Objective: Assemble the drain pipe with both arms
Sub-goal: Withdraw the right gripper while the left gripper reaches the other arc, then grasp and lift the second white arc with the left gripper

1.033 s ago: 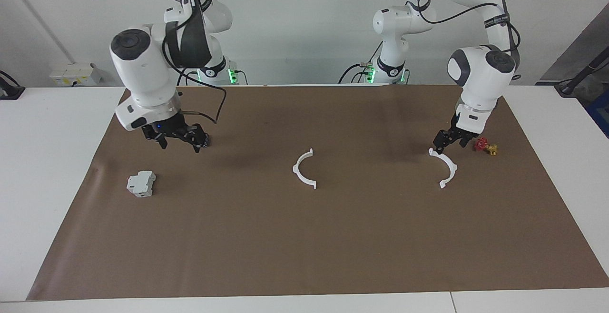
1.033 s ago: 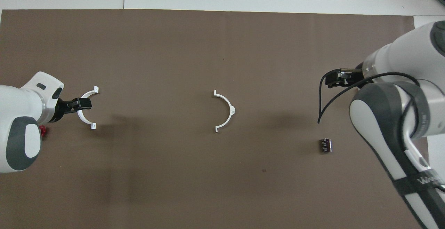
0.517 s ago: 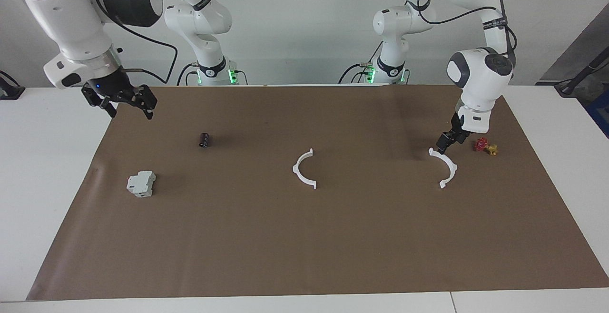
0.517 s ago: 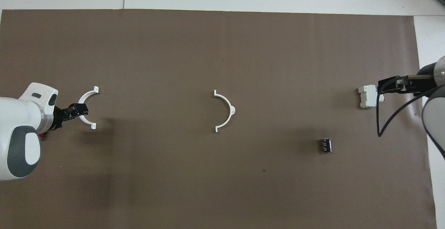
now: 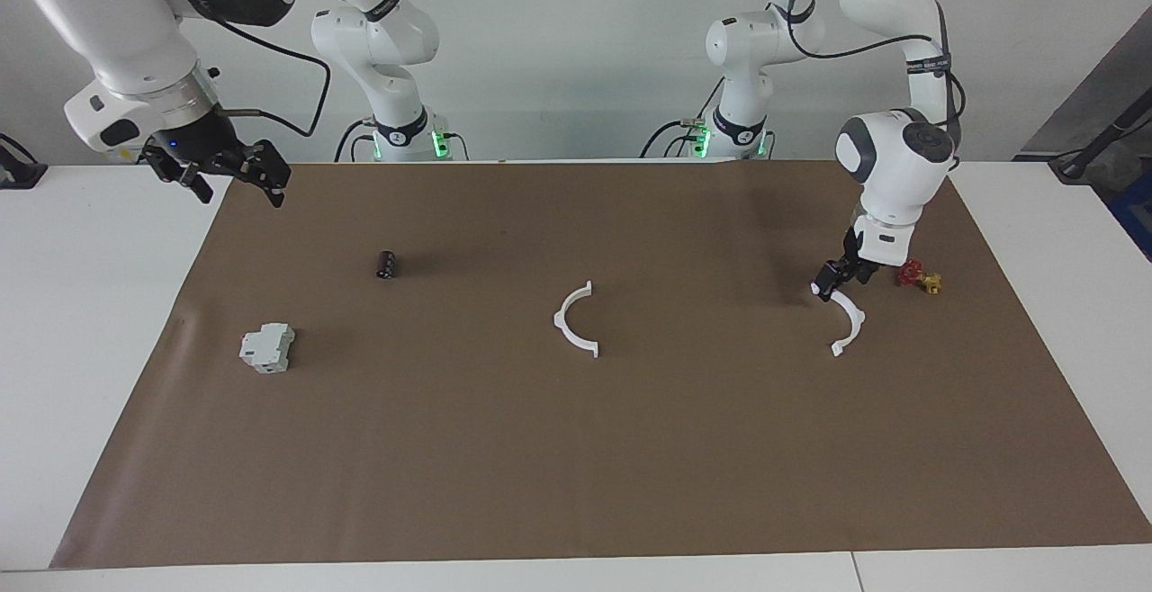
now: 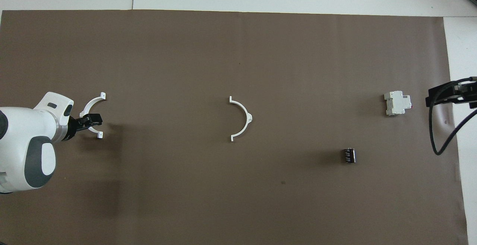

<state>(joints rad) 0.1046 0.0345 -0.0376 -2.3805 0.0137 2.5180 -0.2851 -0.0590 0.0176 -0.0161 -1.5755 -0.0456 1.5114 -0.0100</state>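
Observation:
The drain pipe lies as two separate white half-rings on the brown mat. One half-ring [image 5: 562,326] [image 6: 246,113] is at the middle of the mat. The other half-ring [image 5: 854,326] [image 6: 90,102] is toward the left arm's end. My left gripper [image 5: 832,277] [image 6: 90,120] is down low at that half-ring's end nearer to the robots, open, with the thin arc at its fingertips. My right gripper [image 5: 225,176] [image 6: 445,93] hangs open and holding nothing, high over the mat's edge at the right arm's end.
A red-and-yellow valve [image 5: 919,277] sits close beside the left gripper, toward the table's end. A grey blocky device [image 5: 266,346] [image 6: 397,103] and a small black cylinder [image 5: 386,264] [image 6: 349,155] lie toward the right arm's end.
The right arm rose and swung out to the mat's edge, uncovering the black cylinder. The left gripper turned and settled lower at the half-ring's end. Neither half-ring has moved.

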